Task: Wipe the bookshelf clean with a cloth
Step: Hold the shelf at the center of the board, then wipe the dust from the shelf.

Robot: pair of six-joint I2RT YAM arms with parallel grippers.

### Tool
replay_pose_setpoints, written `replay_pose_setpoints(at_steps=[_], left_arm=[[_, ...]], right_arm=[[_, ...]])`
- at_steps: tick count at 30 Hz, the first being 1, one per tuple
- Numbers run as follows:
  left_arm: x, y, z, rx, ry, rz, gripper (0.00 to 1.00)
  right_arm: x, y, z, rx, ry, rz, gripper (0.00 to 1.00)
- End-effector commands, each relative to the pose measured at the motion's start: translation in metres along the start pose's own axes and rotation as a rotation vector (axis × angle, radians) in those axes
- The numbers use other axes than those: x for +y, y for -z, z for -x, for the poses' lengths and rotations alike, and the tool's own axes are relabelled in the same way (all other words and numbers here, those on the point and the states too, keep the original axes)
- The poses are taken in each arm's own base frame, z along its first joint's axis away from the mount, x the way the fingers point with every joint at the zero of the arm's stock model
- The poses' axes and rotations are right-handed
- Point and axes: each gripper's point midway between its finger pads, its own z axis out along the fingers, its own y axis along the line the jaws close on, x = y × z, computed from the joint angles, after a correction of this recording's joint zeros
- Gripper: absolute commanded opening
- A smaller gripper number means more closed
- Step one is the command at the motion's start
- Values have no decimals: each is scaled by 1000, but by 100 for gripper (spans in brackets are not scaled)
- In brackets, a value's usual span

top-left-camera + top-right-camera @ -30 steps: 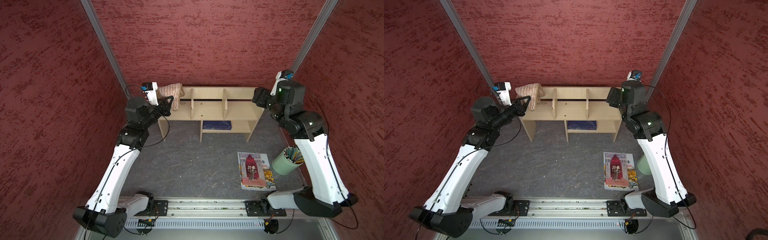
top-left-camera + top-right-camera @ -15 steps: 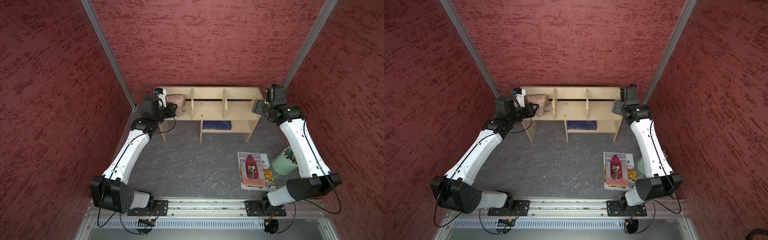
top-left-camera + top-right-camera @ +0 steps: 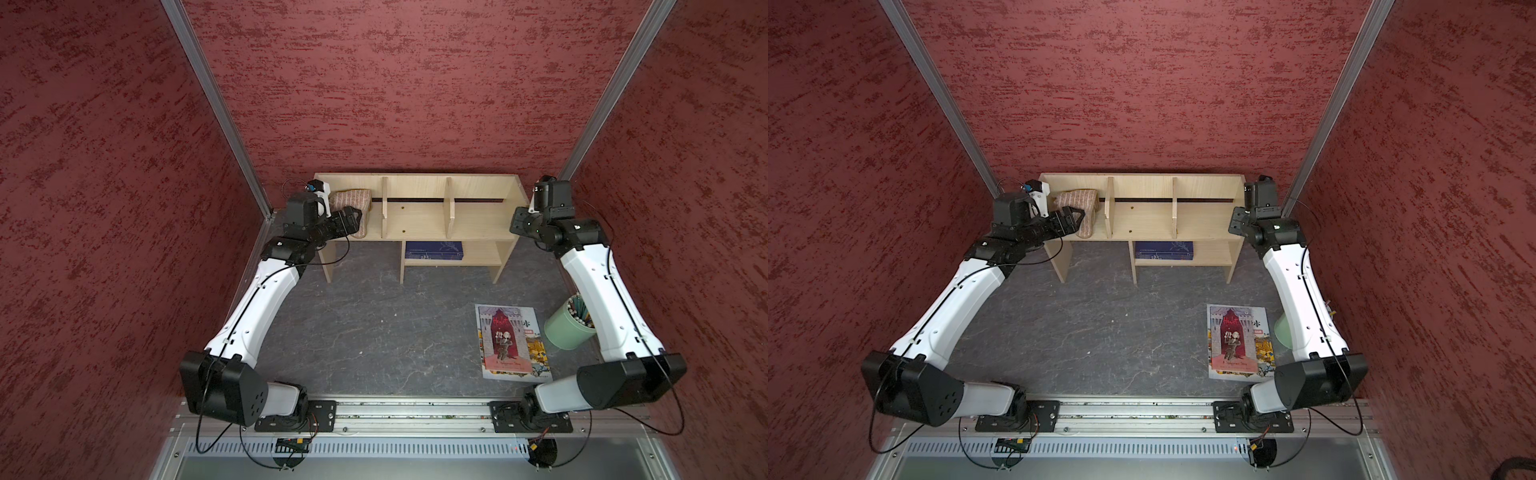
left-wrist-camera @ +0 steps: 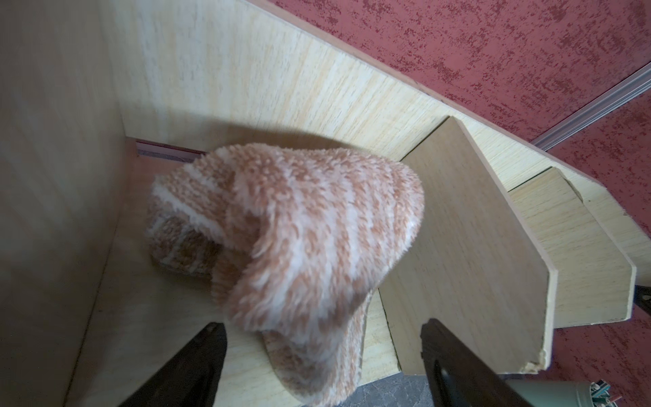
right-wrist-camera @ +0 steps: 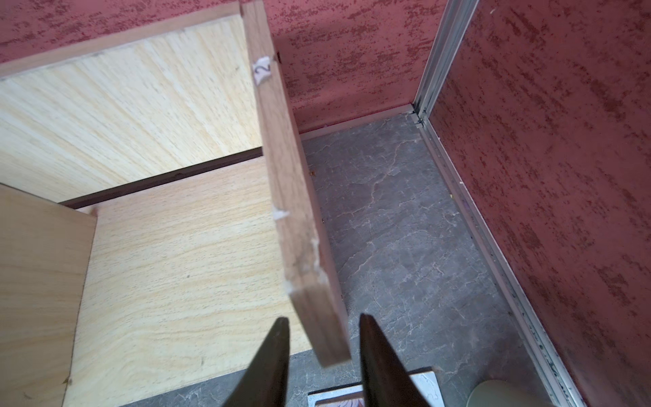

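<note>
Dark red textured walls point(image 3: 415, 83) closed in a grey marbled floor point(image 3: 374, 332), and the bookshelf point(image 3: 415, 220) stood against the back wall. The cloth point(image 3: 351, 199) lay bunched on the top board in the compartment at the robot's left end, between the side panel and the nearer divider point(image 3: 384, 208). One fluffy striped end drooped to the board's front edge, as the left wrist view showed point(image 4: 299, 229). The left gripper point(image 4: 320, 326) sat at that front edge with its claw spread wide. Its two dark fingers point(image 4: 197, 359) stood on either side of the drooping end, and neither pressed on it. At the opposite end the right gripper point(image 5: 322, 317) had its claw narrowed around the front edge of the right side panel point(image 5: 292, 211), one finger on each face. Whether the pads actually pinched the wood could not be told. A blue book point(image 3: 433, 250) lay on the small lower shelf. A red-covered picture book point(image 3: 511, 343) lay flat on the floor near the right arm, beside a pale green cup point(image 3: 569, 328) of pens.
</note>
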Motion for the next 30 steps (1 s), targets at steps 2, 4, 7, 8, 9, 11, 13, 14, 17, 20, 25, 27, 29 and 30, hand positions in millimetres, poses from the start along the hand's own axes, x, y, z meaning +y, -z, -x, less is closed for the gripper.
replay_pose_setpoints(at_steps=[2,4,7,8,9,11,13,14,17,20,25,27,29,30], left_arm=[[2,-4,14,-33,-9,12,84],[-4,-7,21,-58,-15,-15,83],[-9,-14,27,-72,-27,-29,78],[-11,-16,27,-67,-28,-36,73],[-13,-19,27,-63,-28,-45,66],[-19,-22,24,-52,-32,-60,49],[-26,-24,18,-44,-52,-71,34],[-28,-24,14,-39,-66,-72,27],[-32,-26,-4,-7,-91,-65,12],[-29,-24,-26,40,-87,-45,0],[-50,-19,-58,115,-138,-106,0],[-58,-19,-55,114,-143,-131,0],[-60,-21,-41,87,-149,-124,0],[-62,-21,-31,72,-150,-126,0]], right_arm=[[7,7,7,-39,14,67,29],[12,6,6,-36,26,96,24],[19,4,3,-26,42,137,13],[19,3,2,-23,43,138,8],[19,2,2,-22,41,135,4],[18,1,1,-17,38,137,0],[18,1,0,-13,36,142,0],[18,1,-1,-11,36,145,0],[17,2,0,-13,34,143,0],[16,4,0,-14,33,142,0],[16,5,-2,-15,28,148,0],[16,3,-4,-12,24,152,0],[16,1,-6,-9,25,152,0],[16,0,-7,-5,26,152,0]])
